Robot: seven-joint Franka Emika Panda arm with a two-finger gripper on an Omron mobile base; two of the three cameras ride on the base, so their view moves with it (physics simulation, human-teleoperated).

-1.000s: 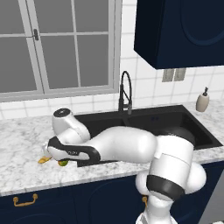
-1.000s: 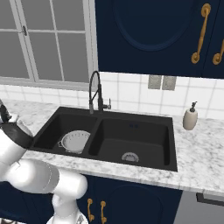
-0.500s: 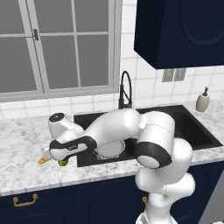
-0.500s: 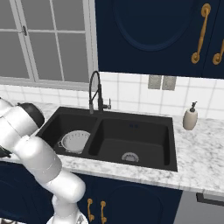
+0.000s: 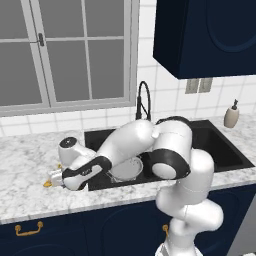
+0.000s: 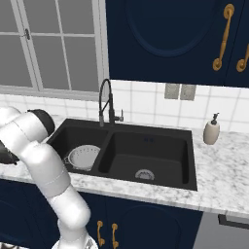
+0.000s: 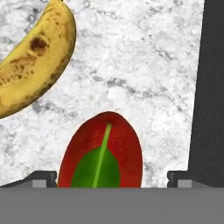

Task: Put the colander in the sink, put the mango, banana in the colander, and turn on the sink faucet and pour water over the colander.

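Note:
In the hand view the red and green mango (image 7: 101,153) lies on the marble between my open gripper's (image 7: 113,179) two dark fingertips (image 7: 43,178), untouched by either. The yellow, brown-spotted banana (image 7: 35,61) lies just beyond it. From the left base view my gripper (image 5: 59,179) is low over the counter left of the sink (image 5: 220,150), covering the mango, with the banana's tip (image 5: 47,184) poking out. The white colander (image 5: 127,169) (image 6: 83,156) sits in the left basin of the sink (image 6: 146,146). The black faucet (image 5: 144,100) (image 6: 104,102) stands behind the basins.
A beige soap dispenser (image 5: 231,115) (image 6: 211,131) stands on the counter at the sink's far right. The sink's black rim (image 7: 210,87) runs close beside the mango. My arm's white links arch over the left basin. A window sits behind the counter.
The arm's elbow and upper links have swung up and over the sink. The hand has settled lower over the fruit, and the jaws have stayed open.

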